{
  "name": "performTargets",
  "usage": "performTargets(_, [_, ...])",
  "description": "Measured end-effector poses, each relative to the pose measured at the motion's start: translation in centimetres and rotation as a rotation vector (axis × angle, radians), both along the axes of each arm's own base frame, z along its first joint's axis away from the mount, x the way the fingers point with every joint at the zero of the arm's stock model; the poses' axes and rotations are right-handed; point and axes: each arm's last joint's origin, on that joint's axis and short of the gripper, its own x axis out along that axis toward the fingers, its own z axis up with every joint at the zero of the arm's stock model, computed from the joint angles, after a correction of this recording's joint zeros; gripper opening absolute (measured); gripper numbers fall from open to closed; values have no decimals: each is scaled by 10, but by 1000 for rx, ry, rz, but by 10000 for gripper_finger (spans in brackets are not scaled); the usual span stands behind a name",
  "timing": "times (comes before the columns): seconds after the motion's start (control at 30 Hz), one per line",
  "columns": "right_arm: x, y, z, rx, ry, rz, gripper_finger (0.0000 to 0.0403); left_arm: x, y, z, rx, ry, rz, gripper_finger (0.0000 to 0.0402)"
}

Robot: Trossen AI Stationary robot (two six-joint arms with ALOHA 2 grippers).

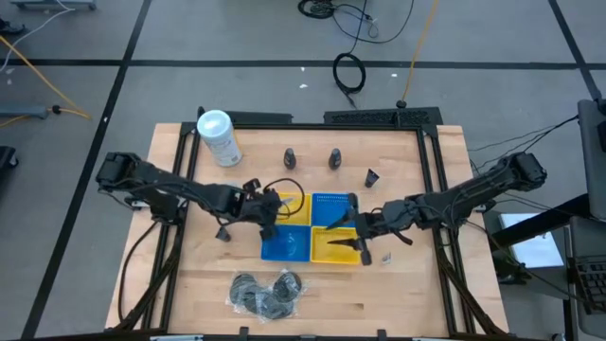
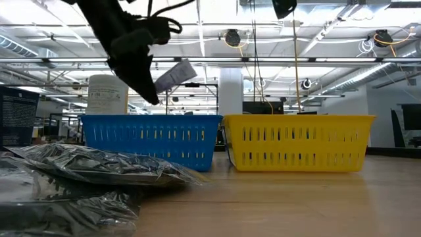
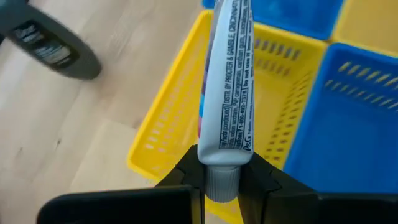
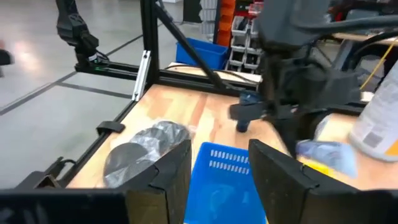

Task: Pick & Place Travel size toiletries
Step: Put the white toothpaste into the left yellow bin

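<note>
High view, left to right. White canister (image 1: 219,136) stands at upper left; wrapped discs (image 1: 267,293) lie along the bottom edge, bare wood between. Left gripper (image 1: 269,225), jaws pinching a pale tube (image 3: 225,93), hangs over the central baskets (image 1: 325,248). Right gripper (image 1: 362,239), jaws spread, hovers above the yellow basket. Three dark bottles (image 1: 333,158) stand above the baskets.

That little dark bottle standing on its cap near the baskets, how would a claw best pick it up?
Probably from straight above, closing across the wide body of the bottle. It stands on its cap on bare wood, apart from the two other bottles, so nothing crowds a descent.
</note>
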Motion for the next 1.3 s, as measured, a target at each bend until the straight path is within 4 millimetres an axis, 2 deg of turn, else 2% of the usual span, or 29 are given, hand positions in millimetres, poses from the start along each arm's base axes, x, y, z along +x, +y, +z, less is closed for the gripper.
performTargets(0.4, [-6,1,-19,47,55,-6,149,7,30,-11,-91,47,61,42])
performTargets(0.83, [-8,0,-28,49,50,-5,142,16,31,-27,-87,77,30,48])
performTargets(1.1, [-8,0,-27,51,37,-4,142,21,31,-29,-79,54,17,73])
performTargets(1.3, [-8,0,-27,48,41,-4,141,22,31,-29,-78,44,16,75])
